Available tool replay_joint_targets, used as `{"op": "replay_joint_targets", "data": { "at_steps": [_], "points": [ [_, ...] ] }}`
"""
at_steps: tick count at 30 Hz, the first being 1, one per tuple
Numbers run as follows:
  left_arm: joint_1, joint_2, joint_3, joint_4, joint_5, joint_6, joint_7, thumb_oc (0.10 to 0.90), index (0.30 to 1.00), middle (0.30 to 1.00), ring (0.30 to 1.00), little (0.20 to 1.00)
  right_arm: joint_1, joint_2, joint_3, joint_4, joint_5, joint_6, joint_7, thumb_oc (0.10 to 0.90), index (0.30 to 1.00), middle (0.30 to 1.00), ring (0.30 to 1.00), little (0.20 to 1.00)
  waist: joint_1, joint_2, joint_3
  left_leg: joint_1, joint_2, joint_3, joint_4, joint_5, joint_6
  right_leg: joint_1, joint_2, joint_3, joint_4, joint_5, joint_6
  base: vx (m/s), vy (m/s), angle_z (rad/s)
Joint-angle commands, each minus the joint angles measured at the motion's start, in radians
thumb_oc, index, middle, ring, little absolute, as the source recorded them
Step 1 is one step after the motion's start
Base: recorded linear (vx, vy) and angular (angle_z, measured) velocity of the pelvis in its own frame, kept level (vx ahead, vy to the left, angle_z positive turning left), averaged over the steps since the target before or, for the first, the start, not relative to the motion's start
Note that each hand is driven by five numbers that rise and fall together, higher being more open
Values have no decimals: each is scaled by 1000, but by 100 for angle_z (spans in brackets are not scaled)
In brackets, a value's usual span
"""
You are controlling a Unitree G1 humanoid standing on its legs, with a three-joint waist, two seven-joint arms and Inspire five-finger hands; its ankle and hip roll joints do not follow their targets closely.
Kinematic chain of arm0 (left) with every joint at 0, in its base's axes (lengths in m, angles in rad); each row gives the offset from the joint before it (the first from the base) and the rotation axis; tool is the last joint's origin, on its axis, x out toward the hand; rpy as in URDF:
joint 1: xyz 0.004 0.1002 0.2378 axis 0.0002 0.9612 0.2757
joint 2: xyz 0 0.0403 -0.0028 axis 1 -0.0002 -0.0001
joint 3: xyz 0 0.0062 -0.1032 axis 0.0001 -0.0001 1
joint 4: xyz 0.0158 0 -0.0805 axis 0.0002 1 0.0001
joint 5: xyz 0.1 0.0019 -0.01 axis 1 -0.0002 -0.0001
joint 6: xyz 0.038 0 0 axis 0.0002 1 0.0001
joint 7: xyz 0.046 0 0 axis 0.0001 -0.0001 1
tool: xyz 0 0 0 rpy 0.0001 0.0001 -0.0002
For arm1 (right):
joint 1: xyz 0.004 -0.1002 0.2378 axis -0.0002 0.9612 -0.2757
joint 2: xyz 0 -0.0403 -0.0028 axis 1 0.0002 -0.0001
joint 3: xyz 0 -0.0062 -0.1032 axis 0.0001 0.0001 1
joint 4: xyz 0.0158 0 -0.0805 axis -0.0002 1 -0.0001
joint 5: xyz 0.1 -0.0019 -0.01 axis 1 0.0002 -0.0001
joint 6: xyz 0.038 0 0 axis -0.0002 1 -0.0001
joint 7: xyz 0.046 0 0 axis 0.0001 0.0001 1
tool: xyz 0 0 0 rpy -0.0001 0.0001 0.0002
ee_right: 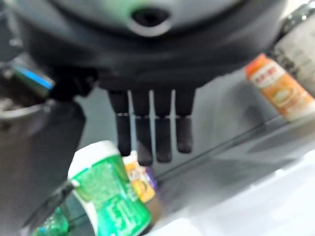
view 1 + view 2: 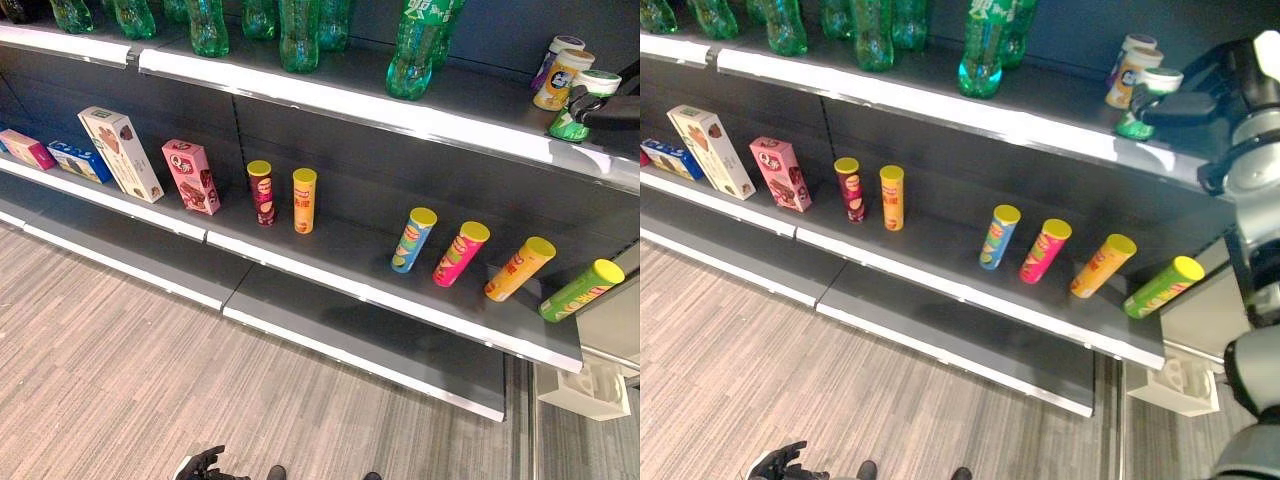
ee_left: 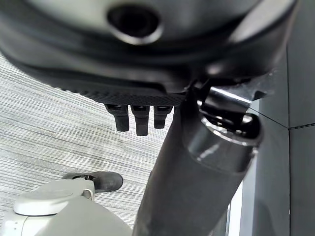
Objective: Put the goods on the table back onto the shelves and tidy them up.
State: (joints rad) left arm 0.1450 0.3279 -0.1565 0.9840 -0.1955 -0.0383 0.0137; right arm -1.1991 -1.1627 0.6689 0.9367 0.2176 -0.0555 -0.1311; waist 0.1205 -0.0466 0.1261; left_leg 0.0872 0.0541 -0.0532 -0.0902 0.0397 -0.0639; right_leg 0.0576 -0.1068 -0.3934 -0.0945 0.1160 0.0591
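Up at the right end of the top shelf (image 2: 300, 100): right hand (image 2: 1185, 105), fingers (image 1: 147, 132) straight and side by side. Just below those fingers, a green cup (image 2: 1133, 125) with a white lid, on the shelf close to its front edge, thumb on one side and fingers above. Contact between hand and cup: cannot tell. Just behind the green cup, an orange cup (image 2: 563, 80), and beyond that a purple cup (image 2: 555, 52), all three in a close line from the front edge towards the back. Further left along the same shelf, a row of green bottles (image 2: 415, 55), upright.

Down on the middle shelf (image 2: 330, 250), six tubes with yellow lids: a dark red tube (image 2: 262, 192) and an orange tube (image 2: 304, 200) near each other; then, well apart to the right, a blue tube (image 2: 413, 240), a pink tube (image 2: 460, 253), a yellow-orange tube (image 2: 519, 268) and a green tube (image 2: 580, 290) in a spaced line. Left of the tubes, a pink box (image 2: 191, 176), a tall white box (image 2: 121, 153), a low blue box (image 2: 80, 160) and another pink box (image 2: 27, 148) at the far left.

Low over the grey floor (image 2: 100, 380): left hand (image 2: 780, 462), fingers (image 3: 135, 118) loose and slightly bent, holding nothing.
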Motion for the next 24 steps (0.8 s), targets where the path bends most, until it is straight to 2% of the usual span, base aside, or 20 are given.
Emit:
{"op": "replay_joint_targets", "data": {
  "at_steps": [1, 10, 11, 12, 24],
  "points": [
    [-36, 59, -58, 9, -6, -42, 21, 800, 900, 900, 900, 900, -240, -7, 42, 23, 11, -45, -35, 400, 300, 300, 300, 300, 10, -59, -44, -7, 47, 87, 3, -42, -53, 106, -30, 16, 11, -146, 79, 0, 0, 0],
    [-35, 58, -54, 18, -9, -43, 31, 800, 900, 900, 900, 900, -224, -7, 32, 28, 0, -36, -45, 400, 300, 300, 300, 300, 11, -65, -40, -5, 43, 88, 3, -48, -50, 104, -34, 14, 12, -142, 81, 0, 0, 0],
    [-35, 57, -53, 18, -10, -43, 31, 800, 900, 900, 900, 900, -224, -6, 29, 27, 3, -37, -46, 576, 564, 564, 564, 564, 11, -65, -40, -5, 42, 88, 3, -49, -49, 103, -35, 15, 12, -141, 82, 0, 0, 0],
    [-33, 58, -53, 20, -9, -42, 31, 800, 900, 900, 900, 900, -223, -5, 26, 26, 6, -36, -46, 800, 900, 900, 900, 900, 11, -65, -40, -4, 42, 88, 3, -50, -49, 103, -35, 16, 12, -141, 82, 0, 0, 0],
    [-42, 58, -50, 30, -14, -40, 33, 800, 900, 900, 900, 900, -238, -1, 30, 14, 26, -34, -47, 800, 900, 900, 900, 900, 1, -74, -40, 3, 40, 100, 3, -60, -45, 101, -37, 28, 11, -134, 86, 0, 0, 0]
  ]
}}
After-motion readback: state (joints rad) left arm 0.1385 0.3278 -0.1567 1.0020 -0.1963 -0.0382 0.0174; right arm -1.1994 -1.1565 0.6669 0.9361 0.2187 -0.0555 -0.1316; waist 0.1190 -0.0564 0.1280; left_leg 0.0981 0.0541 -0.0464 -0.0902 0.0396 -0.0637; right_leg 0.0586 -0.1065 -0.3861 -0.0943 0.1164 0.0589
